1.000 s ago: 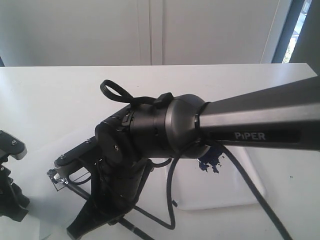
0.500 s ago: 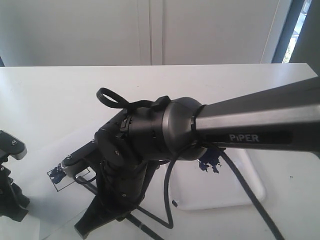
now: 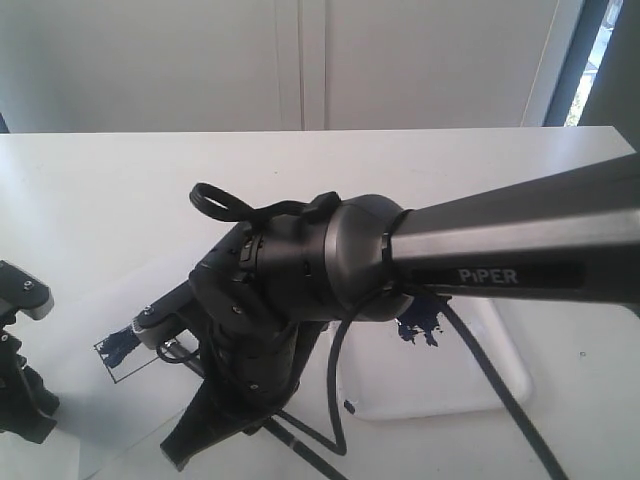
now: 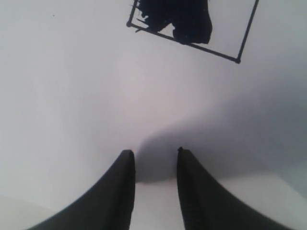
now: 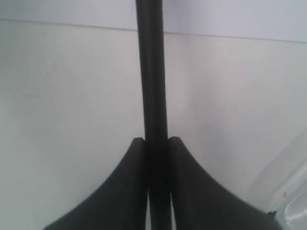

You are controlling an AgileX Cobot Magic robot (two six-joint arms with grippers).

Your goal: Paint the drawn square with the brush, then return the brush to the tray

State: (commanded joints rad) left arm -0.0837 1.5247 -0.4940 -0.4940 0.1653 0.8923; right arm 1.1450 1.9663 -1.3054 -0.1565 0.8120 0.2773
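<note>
The drawn square (image 3: 128, 358) lies at the lower left of the table, partly smeared dark navy. The left wrist view shows the same drawn square (image 4: 192, 28) with a dark smear over one side. The brush (image 5: 151, 72) runs as a black handle between the fingers of my right gripper (image 5: 157, 140), which is shut on it. In the exterior view the brush's silver end (image 3: 148, 326) sits right at the smear. My left gripper (image 4: 153, 153) hangs open and empty over white paper, short of the square. The tray (image 3: 490, 385) lies at the right, mostly behind the right arm.
The right arm (image 3: 500, 255) crosses the whole scene and hides much of the table. A navy paint blotch (image 3: 420, 330) shows on the tray. The left arm (image 3: 20, 385) stands at the left edge. A black cable (image 3: 338, 390) hangs over the tray's near edge.
The right wrist has shifted right and down, dragging the brush end across the square. A navy smear now shows inside it. The left arm has not moved.
</note>
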